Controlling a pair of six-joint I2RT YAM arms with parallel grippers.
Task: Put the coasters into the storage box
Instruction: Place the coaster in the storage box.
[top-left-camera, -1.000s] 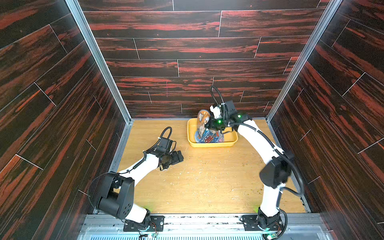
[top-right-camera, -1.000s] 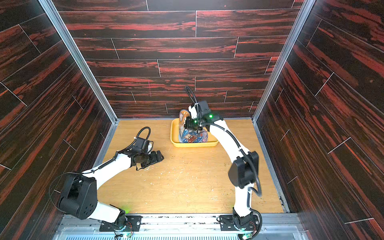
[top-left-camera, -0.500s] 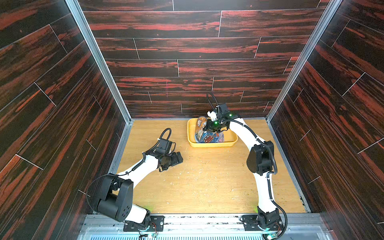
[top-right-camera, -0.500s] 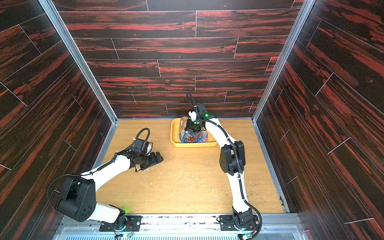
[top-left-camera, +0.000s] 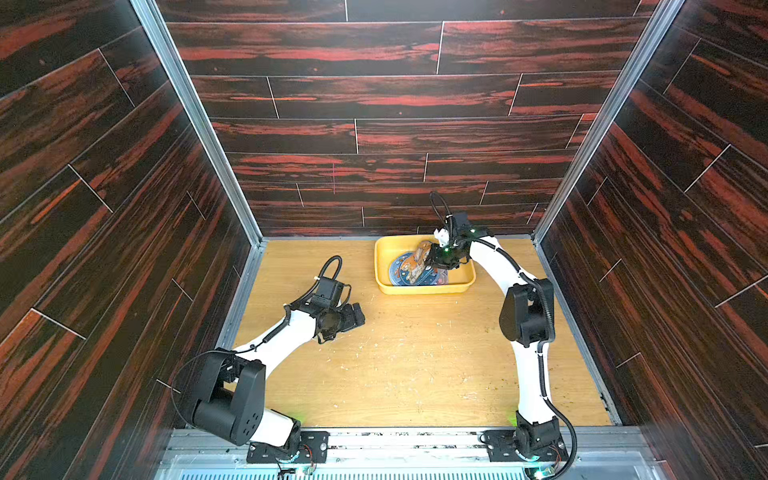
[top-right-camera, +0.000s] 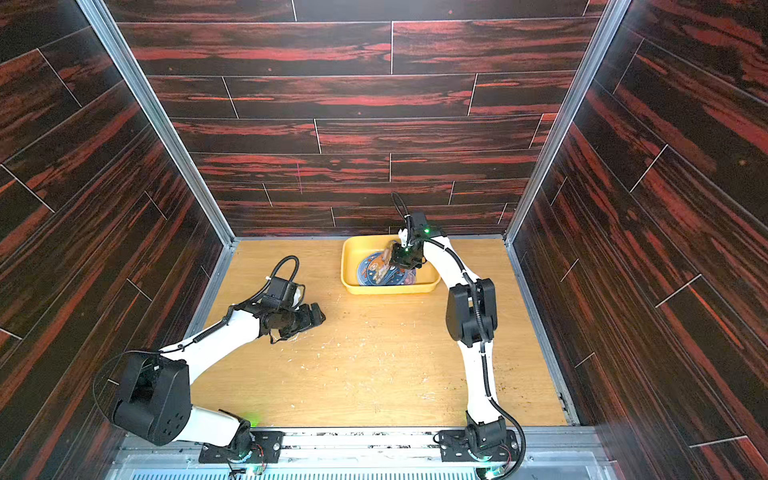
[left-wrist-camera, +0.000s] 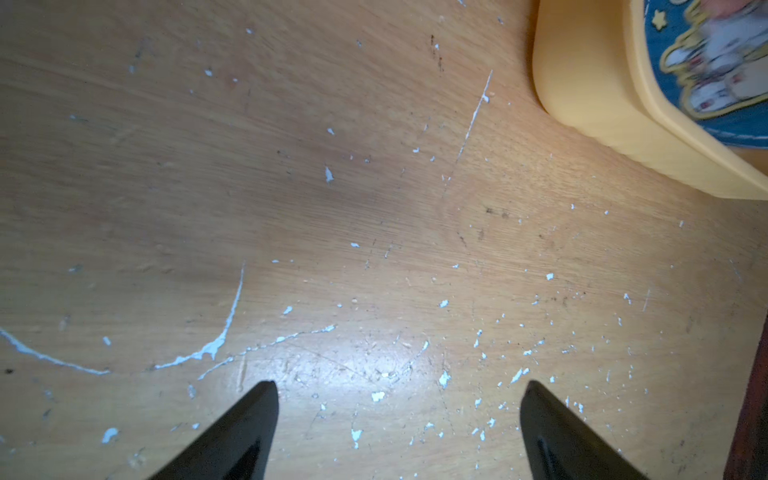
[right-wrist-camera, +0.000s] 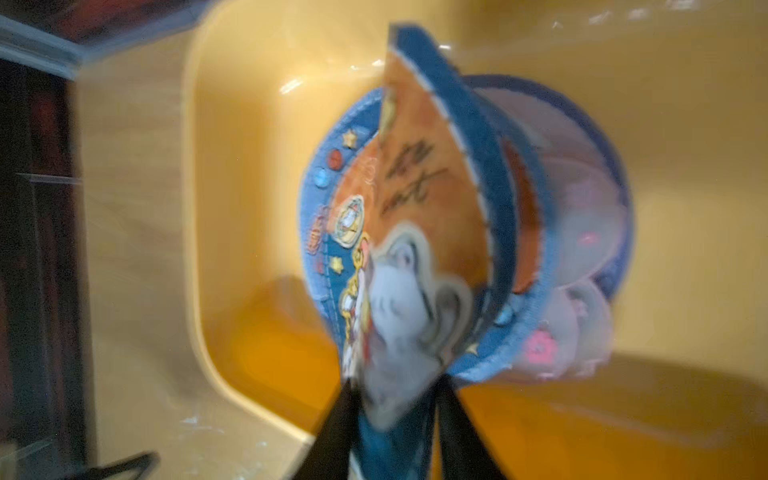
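- Scuffed wooden tabletop, dark plank walls around.
- Left gripper: above bare wood, jaws wide apart, empty.
- Right gripper: inside yellow storage box, jaws parted around an upright cartoon coaster.
- Other coasters: flat in the box.

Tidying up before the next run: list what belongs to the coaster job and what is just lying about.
Job: yellow storage box; orange-faced coaster on edge in the open right gripper; blue cartoon coaster flat in the box; pink blossom coasters; left gripper, open.
Lying about: white flecks on the wooden tabletop.
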